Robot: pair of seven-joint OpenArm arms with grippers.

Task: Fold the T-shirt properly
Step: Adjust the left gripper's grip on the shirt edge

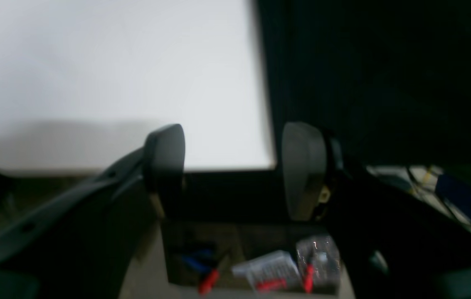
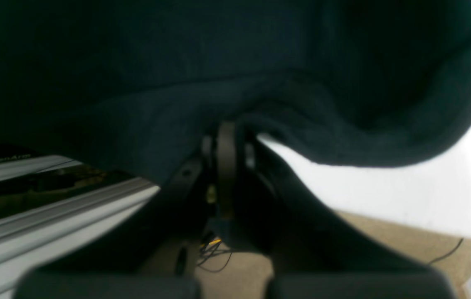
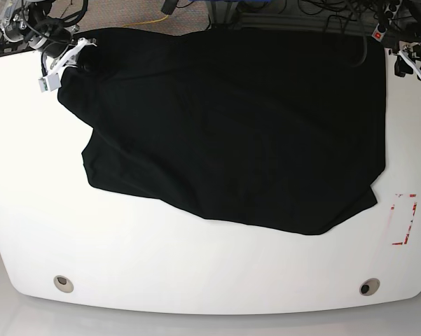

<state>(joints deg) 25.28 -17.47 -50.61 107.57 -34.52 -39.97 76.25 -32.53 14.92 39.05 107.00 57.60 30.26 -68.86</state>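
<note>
Shirt's flat-ish on the table, one corner let go, one pinched.

The black T-shirt (image 3: 231, 126) covers the far half of the white table (image 3: 196, 266), near hem sagging crooked toward us. Our right gripper (image 2: 227, 137) is clamped on the shirt's far corner; our left gripper (image 1: 235, 166) sits just off the shirt's opposite far edge, jaws wide and holding nothing. To do this well, we'd say smooth that wavy near hem before folding. Red tape marks (image 3: 405, 218) sit just beside the shirt's near corner, and cables (image 3: 322, 8) crowd past its far edge. Nothing really blocks us.
</note>
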